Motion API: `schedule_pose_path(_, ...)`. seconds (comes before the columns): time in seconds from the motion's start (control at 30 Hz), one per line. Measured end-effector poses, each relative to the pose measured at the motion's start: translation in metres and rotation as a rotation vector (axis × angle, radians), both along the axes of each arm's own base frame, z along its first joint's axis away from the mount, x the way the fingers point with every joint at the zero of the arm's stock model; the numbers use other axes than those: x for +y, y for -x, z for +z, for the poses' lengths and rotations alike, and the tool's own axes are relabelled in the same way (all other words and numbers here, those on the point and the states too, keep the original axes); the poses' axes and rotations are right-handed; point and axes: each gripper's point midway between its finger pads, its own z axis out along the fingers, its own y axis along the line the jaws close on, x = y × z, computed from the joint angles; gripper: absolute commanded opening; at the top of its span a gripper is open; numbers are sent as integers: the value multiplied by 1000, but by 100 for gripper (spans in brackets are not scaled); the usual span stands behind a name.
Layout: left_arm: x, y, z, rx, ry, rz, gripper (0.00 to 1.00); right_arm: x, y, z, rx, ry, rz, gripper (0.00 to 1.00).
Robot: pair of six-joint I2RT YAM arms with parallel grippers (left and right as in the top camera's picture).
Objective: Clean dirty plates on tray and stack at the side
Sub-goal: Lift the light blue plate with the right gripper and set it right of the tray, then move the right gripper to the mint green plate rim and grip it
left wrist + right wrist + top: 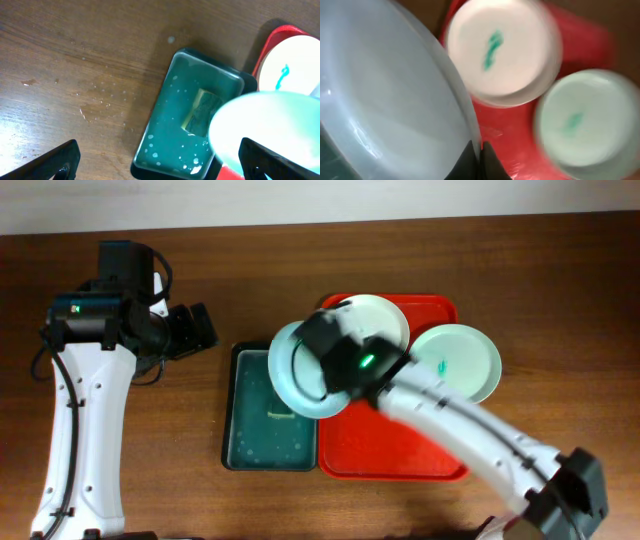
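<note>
Pinching stiff, light, likely slick pale blue plate (285, 380) at its rim in clenched right tool (480, 157) just left of red tray (390, 452); left tool (197, 330) hanging released.

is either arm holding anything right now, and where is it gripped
The right gripper is shut on the pale blue plate, pinching it at the rim. The left gripper is open and holds nothing.

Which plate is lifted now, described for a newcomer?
Find the large red rectangular plastic tray. Over its left edge, jaws pinch a pale blue round plate by its rim. The white plate and pale green plate lie on the tray.
</note>
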Motion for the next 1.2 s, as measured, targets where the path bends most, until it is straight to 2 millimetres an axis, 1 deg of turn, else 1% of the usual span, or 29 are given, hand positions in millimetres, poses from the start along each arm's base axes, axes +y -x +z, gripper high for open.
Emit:
schedule_pose_path(0.03,0,0,0,1,0,0,99,-3,-3,2,85,-136,10,4)
schedule_pose_path(0.1,0,0,0,0,0,0,99,-28,-15,19,133,-314,-34,4)
schedule_pose_path(0.13,0,0,0,0,0,0,99,-44,-20,30,137,-385,-65,4)
schedule_pose_path(0.17,0,0,0,0,0,0,100,-64,-22,41,136,-445,-107,4)
schedule_pose_path(0.2,0,0,0,0,0,0,99,-97,-24,58,111,-504,-180,4)
schedule_pose_path(0.27,0,0,0,1,0,0,100,-144,-22,69,96,-548,-305,4)
schedule_pose_path(0.3,0,0,0,0,0,0,99,-151,-21,70,97,-548,-326,4)
schedule_pose_path(0.33,0,0,0,1,0,0,99,-206,-14,67,96,-548,-508,4)
schedule_pose_path(0.37,0,0,0,0,0,0,100,-227,-10,62,108,-541,-591,4)
schedule_pose_path(0.4,0,0,0,1,0,0,100,-277,0,51,122,-532,-773,4)
schedule_pose_path(0.47,0,0,0,0,0,0,99,-325,10,35,138,-521,-937,4)
schedule_pose_path(0.5,0,0,0,0,1,0,99,-344,16,26,154,-524,-1003,4)
schedule_pose_path(0.57,0,0,0,0,2,-1,99,-389,30,2,191,-536,-1149,4)
schedule_pose_path(0.6,-1,0,0,0,4,-2,99,-410,40,-14,219,-542,-1221,4)
schedule_pose_path(0.63,-1,0,0,0,6,-2,99,-426,49,-28,247,-552,-1277,4)
schedule_pose_path(0.7,-1,0,0,0,6,-2,99,-443,61,-48,294,-557,-1340,4)
schedule_pose_path(0.77,-1,0,0,0,6,-2,99,-455,72,-66,344,-533,-1386,4)
schedule_pose_path(0.83,-1,0,0,0,6,-2,99,-458,77,-77,379,-506,-1400,4)
schedule_pose_path(0.93,-1,0,0,0,6,-2,99,-456,77,-90,403,-467,-1393,6)
schedule_pose_path(0.97,-1,0,0,0,6,-2,99,-454,78,-94,414,-450,-1388,16)
schedule_pose_path(1.03,-1,0,0,1,7,-2,99,-451,80,-100,427,-436,-1384,32)
schedule_pose_path(1.07,-1,0,0,0,6,-2,100,-450,82,-102,435,-430,-1384,43)
schedule_pose_path(1.1,-1,0,0,0,6,-2,99,-448,85,-104,449,-427,-1388,48)
schedule_pose_path(1.17,-1,0,0,0,6,-2,100,-444,89,-105,474,-426,-1386,63)
schedule_pose_path(1.2,-1,0,0,1,6,-2,99,-441,88,-104,478,-438,-1374,64)
